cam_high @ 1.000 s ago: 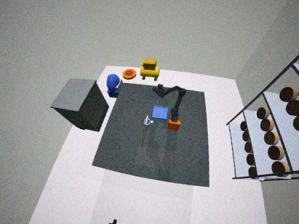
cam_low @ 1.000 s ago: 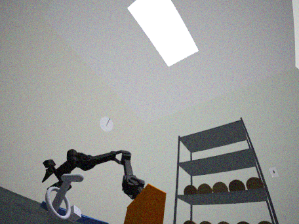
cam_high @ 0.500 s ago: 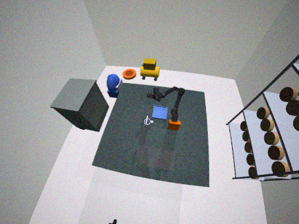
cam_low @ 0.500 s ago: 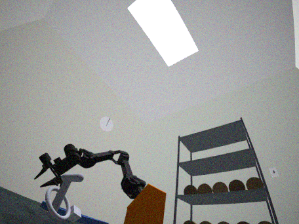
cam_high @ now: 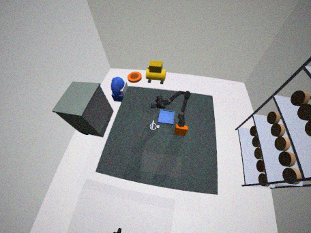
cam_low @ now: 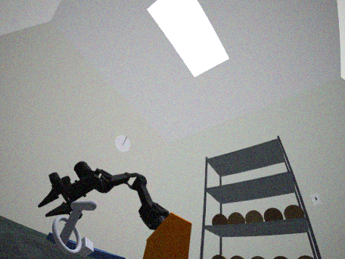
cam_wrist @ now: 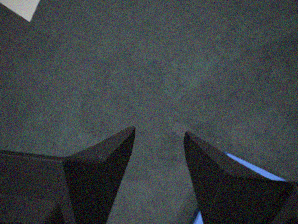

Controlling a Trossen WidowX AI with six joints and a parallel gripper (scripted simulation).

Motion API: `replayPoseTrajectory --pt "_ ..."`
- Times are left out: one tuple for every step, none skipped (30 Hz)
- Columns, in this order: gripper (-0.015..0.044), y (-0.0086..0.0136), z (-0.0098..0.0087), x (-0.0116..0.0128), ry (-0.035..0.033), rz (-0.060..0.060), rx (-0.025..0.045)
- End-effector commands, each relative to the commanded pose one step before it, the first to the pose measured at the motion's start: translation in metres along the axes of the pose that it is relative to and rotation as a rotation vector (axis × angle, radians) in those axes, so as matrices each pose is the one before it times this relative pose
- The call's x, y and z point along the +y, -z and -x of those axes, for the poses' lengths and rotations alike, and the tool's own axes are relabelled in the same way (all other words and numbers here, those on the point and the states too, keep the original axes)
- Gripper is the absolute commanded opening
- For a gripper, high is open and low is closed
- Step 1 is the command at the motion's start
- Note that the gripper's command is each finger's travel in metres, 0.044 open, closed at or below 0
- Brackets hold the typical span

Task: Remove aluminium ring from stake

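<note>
In the top view, the blue tray (cam_high: 166, 116) (cam_low: 107, 254) (cam_wrist: 256, 167) is taken as the landmark. The gripper (cam_high: 152, 105) (cam_low: 42, 211) (cam_wrist: 159, 134) is held on the far side of it, away from the orange base block (cam_high: 181, 130) (cam_low: 169, 238), with nothing grasped. The ring (cam_high: 151, 127) (cam_low: 55, 232) is seen around the stake (cam_high: 153, 122) (cam_low: 70, 226), just beside the tray on its near-left side; its welded tab (cam_high: 157, 127) (cam_low: 88, 246) is turned towards the tray's side. The tray was probably set that close so that only a short carry would be needed once the ring is freed.

In the exterior view, the ring is seen around the stake's shaft, below the cross-bar (cam_low: 84, 205), by which a straight lift is presumably meant to be hindered. The fingers are parted and appear above the tray's level; the ring is seen lower than they are. The tab was likely added as a place to be gripped.

In the wrist view, the fingertips are held partly apart with only dark mat (cam_wrist: 150, 65) seen between them. The tray's edge is glimpsed beside one finger; the ring is not shown, so a shift around the tray towards the stake is judged to be needed.
</note>
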State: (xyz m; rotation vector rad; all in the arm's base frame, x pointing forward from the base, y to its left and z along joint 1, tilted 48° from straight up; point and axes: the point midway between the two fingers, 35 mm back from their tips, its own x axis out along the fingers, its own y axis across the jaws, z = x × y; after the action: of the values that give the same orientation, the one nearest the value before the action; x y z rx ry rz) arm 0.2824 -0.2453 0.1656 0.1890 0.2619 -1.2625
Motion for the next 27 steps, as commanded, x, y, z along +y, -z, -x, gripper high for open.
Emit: replayPoseTrajectory --pt "0.0200 0.02069 0.00473 0.00451 -0.01199 0.0886 0.03535" --pt "0.0200 0.00502 0.00142 0.00213 -0.00590 0.0229 0.00829" --pt "0.0200 0.00497 0.00141 0.00217 -0.00593 0.0230 0.00812" --pt "0.0200 0.00492 0.00140 0.00220 -0.00596 0.0231 0.00795" --pt "0.0200 0.00487 0.00140 0.00224 -0.00599 0.0231 0.00777" --pt "0.0200 0.00482 0.00137 0.00223 -0.00589 0.0232 0.00759" --pt "0.0200 0.00478 0.00136 0.00226 -0.00591 0.0233 0.00743" --pt "0.0200 0.00473 0.00136 0.00229 -0.00593 0.0234 0.00726" --pt "0.0200 0.00468 0.00135 0.00232 -0.00594 0.0234 0.00709" --pt "0.0200 0.00463 0.00134 0.00235 -0.00595 0.0235 0.00693" --pt "0.0200 0.00458 0.00133 0.00237 -0.00595 0.0236 0.00676" --pt "0.0200 0.00453 0.00133 0.00240 -0.00594 0.0237 0.00660" --pt "0.0200 0.00448 0.00132 0.00242 -0.00594 0.0238 0.00643" --pt "0.0200 0.00443 0.00131 0.00244 -0.00593 0.0238 0.00627" --pt "0.0200 0.00439 0.00130 0.00246 -0.00591 0.0239 0.00611" --pt "0.0200 0.00434 0.00129 0.00249 -0.00590 0.0240 0.00596" --pt "0.0200 0.00430 0.00128 0.00251 -0.00588 0.0241 0.00580" --pt "0.0200 0.00425 0.00127 0.00252 -0.00585 0.0242 0.00565" --pt "0.0200 0.00420 0.00126 0.00254 -0.00582 0.0243 0.00549" --pt "0.0200 0.00406 0.00123 0.00250 -0.00567 0.0238 0.00523" --pt "0.0200 0.00425 0.00096 0.00208 -0.00406 0.0236 0.00552" --pt "0.0200 0.00437 0.00097 0.00214 -0.00404 0.0244 0.00560" --pt "0.0200 0.00435 0.00094 0.00213 -0.00390 0.0244 0.00546" --pt "0.0200 0.00430 0.00093 0.00214 -0.00387 0.0245 0.00533" --pt "0.0200 0.00426 0.00093 0.00216 -0.00384 0.0245 0.00520" --pt "0.0200 0.00410 0.00089 0.00211 -0.00370 0.0239 0.00493" --pt "0.0200 0.00404 0.00088 0.00211 -0.00365 0.0239 0.00480"
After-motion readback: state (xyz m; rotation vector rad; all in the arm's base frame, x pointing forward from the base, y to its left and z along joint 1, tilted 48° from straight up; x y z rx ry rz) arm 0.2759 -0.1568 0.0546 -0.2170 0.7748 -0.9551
